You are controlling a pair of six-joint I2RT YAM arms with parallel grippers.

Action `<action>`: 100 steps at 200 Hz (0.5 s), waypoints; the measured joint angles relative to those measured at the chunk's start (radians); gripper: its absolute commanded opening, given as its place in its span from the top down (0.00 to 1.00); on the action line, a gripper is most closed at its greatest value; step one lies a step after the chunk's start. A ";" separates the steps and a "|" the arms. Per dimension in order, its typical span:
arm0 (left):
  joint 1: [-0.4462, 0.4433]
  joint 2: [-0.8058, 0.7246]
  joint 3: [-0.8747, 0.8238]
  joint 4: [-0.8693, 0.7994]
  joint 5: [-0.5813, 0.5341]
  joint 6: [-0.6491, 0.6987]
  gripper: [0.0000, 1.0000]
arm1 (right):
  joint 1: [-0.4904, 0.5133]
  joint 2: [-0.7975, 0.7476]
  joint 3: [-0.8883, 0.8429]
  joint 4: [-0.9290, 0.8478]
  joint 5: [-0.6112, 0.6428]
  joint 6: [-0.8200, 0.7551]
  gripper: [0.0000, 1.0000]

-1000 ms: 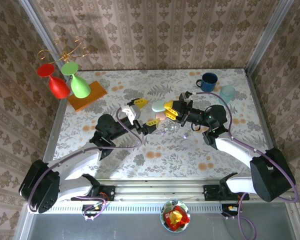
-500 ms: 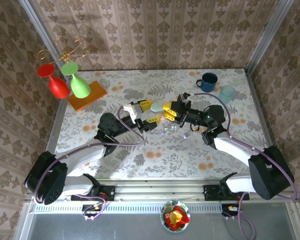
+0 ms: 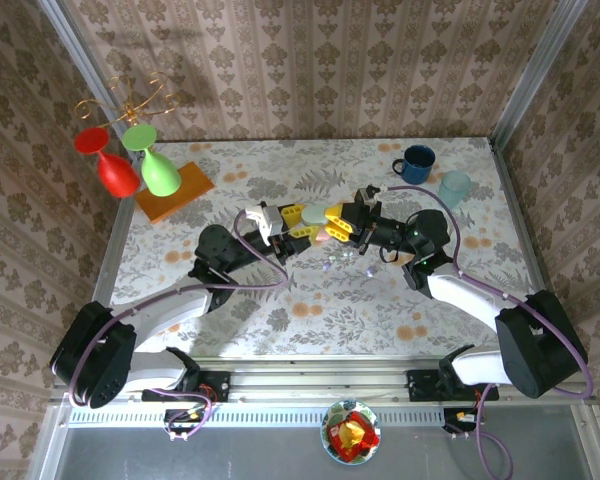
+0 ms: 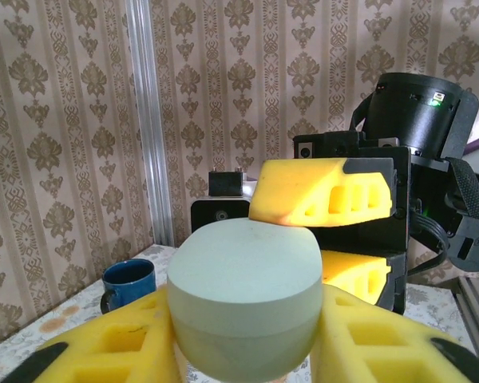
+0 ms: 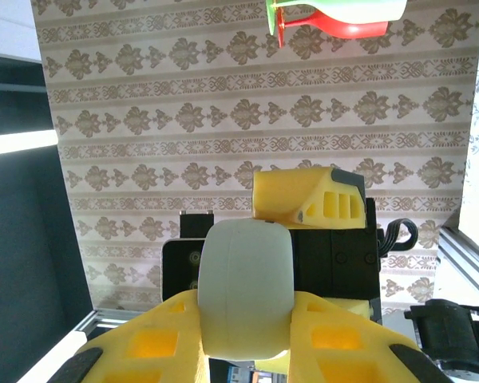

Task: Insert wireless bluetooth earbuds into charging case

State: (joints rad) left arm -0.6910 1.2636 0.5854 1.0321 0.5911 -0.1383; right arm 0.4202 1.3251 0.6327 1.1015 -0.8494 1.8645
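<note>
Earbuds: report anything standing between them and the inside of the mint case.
The mint case looks closed, and that alone bars the way in. The left gripper and right gripper clamp it above the table; the earbuds lie loose on it nearby. Nothing else visibly intervenes.

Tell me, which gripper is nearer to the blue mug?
Right. The right gripper is left of the blue mug and closer to the arm bases; the left gripper is farther left, across the mint case.
</note>
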 measured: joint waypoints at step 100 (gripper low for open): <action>0.006 -0.043 0.003 -0.088 0.033 0.000 0.68 | -0.010 -0.161 0.043 -0.374 0.011 -0.296 0.34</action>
State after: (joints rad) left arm -0.6849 1.2205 0.5888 0.9440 0.6243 -0.1379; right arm 0.4099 1.1645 0.6758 0.7277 -0.8387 1.5684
